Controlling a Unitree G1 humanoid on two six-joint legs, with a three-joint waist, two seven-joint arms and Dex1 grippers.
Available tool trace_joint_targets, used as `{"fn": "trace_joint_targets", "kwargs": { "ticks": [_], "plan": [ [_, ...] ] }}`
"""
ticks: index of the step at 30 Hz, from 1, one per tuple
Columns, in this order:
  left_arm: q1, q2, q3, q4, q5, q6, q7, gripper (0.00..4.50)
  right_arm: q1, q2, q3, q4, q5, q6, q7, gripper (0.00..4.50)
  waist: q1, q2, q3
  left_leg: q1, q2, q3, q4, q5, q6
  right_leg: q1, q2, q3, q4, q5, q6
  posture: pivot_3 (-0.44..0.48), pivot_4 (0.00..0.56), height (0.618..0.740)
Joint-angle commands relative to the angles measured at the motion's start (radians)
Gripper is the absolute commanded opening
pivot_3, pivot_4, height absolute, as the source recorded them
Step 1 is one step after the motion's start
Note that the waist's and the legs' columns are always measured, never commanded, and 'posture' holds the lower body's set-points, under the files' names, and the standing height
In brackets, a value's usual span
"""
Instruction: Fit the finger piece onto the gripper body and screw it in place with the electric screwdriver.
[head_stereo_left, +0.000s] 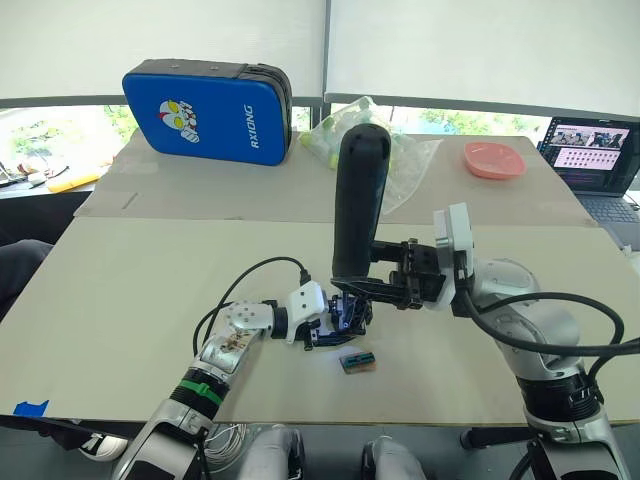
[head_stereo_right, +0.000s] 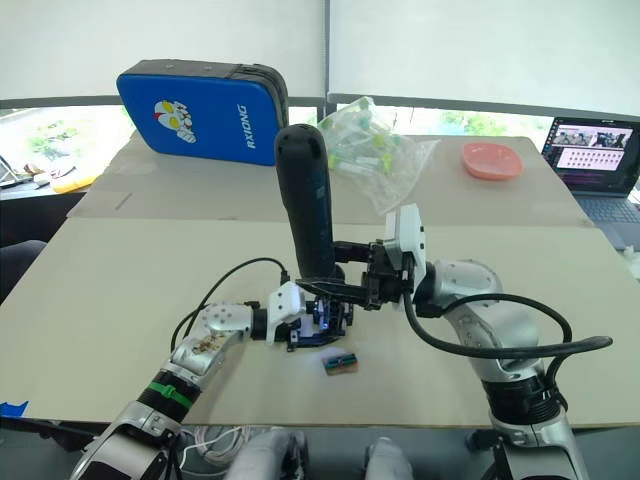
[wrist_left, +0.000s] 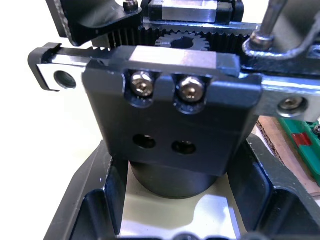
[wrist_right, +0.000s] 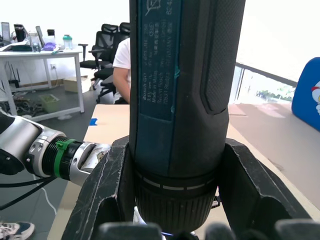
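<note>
Centrally, the right gripper (head_stereo_left: 352, 283) clamps the electric screwdriver (head_stereo_left: 358, 200) upright over the gripper body (head_stereo_left: 345, 315) grasped by the left gripper (head_stereo_left: 335, 322), with a green-and-brown block (head_stereo_left: 357, 361) just beside it.

One electric screwdriver (head_stereo_left: 360, 200), one gripper body (head_stereo_left: 345, 312), one green-brown block (head_stereo_left: 357, 361), one blue case (head_stereo_left: 208, 112).

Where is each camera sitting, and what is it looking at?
Left eye view: on the head, looking down at the table; both arms show, the right tool holding the electric screwdriver upright.
Right eye view: beside it on the head, same scene, with the green-and-brown block.
Left wrist view: on the left wrist, close on the gripper body between its own fingers.
Right wrist view: on the right wrist, close on the screwdriver between its own fingers; the left arm shows, and a person behind.
Shared: both eye views show the blue case.
</note>
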Motion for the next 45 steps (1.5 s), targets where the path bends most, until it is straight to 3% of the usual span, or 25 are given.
{"fn": "trace_joint_targets", "kwargs": {
  "ticks": [1, 14, 16, 19, 24, 29, 34, 39, 45],
  "plan": [
    [0.01, 0.005, -0.017, 0.012, 0.026, 0.026, 0.006, 2.3, -0.046, 0.01, -0.061, -0.028, 0.067, -0.002, 0.003, 1.91, 0.0, 0.0, 0.0, 0.0, 0.0, 0.0, 0.0, 0.0, 0.0, 0.0, 0.0, 0.0, 0.0, 0.0, 0.0, 0.0, 0.15, 0.74],
    [0.018, 0.008, -0.013, 0.012, 0.019, 0.063, 0.011, 2.3, -0.082, -0.032, -0.138, -0.062, 0.138, -0.008, 0.063, 1.91, 0.001, 0.0, 0.0, -0.002, 0.0, 0.0, 0.0, 0.0, 0.001, -0.001, 0.0, 0.0, -0.001, 0.0, 0.0, 0.0, 0.15, 0.74],
    [0.017, 0.008, -0.008, 0.009, 0.013, 0.083, 0.014, 3.36, -0.082, -0.027, -0.148, -0.071, 0.154, -0.011, 0.065, 1.91, 0.001, 0.0, 0.0, -0.002, 0.0, 0.0, 0.0, 0.0, 0.001, -0.001, 0.0, 0.0, -0.001, 0.0, 0.0, 0.0, 0.15, 0.74],
    [0.024, 0.024, 0.007, -0.006, 0.005, 0.09, 0.013, 4.48, -0.088, -0.027, -0.176, -0.115, 0.239, 0.028, 0.048, 1.91, 0.0, 0.0, 0.0, -0.002, 0.0, 0.0, 0.0, 0.0, 0.001, -0.001, 0.0, 0.0, -0.001, 0.0, 0.0, 0.0, 0.15, 0.74],
    [0.075, 0.091, 0.036, -0.077, -0.027, 0.067, -0.026, 4.48, -0.088, -0.057, -0.219, -0.189, 0.337, 0.078, -0.01, 1.91, -0.011, 0.0, 0.0, -0.002, 0.002, 0.0, -0.002, 0.0, 0.0, -0.002, 0.0, 0.001, -0.001, 0.0, 0.0, 0.0, 0.15, 0.74],
    [0.153, 0.201, 0.134, -0.163, -0.125, 0.112, -0.079, 4.48, -0.039, -0.16, -0.338, -0.22, 0.394, 0.104, -0.043, 1.91, -0.015, 0.0, 0.001, -0.001, 0.004, 0.0, -0.005, 0.0, -0.002, -0.003, 0.001, 0.0, -0.001, -0.002, -0.003, 0.0, 0.15, 0.74],
    [0.254, 0.325, 0.281, -0.16, -0.258, 0.018, -0.224, 4.48, 0.184, -0.275, -0.521, -0.235, 0.324, 0.052, 0.049, 1.91, -0.006, 0.0, 0.001, -0.001, 0.003, 0.001, -0.008, 0.0, -0.003, -0.003, 0.001, 0.0, -0.003, -0.007, -0.011, 0.0, 0.15, 0.74],
    [0.285, 0.393, 0.35, -0.052, -0.258, -0.128, -0.32, 4.48, 0.414, -0.288, -0.642, -0.248, 0.262, -0.017, 0.144, 1.91, 0.01, 0.001, 0.003, -0.001, 0.003, 0.001, -0.008, 0.0, -0.003, -0.003, 0.0, -0.001, -0.003, -0.007, -0.011, 0.0, 0.15, 0.74],
    [0.302, 0.408, 0.34, -0.069, -0.249, -0.138, -0.35, 4.48, 0.485, -0.263, -0.648, -0.286, 0.285, -0.013, 0.079, 1.91, 0.009, 0.001, 0.004, -0.001, 0.003, 0.001, -0.008, 0.0, -0.003, -0.003, -0.003, -0.001, -0.005, -0.008, -0.009, 0.0, 0.15, 0.74]
  ]
}}
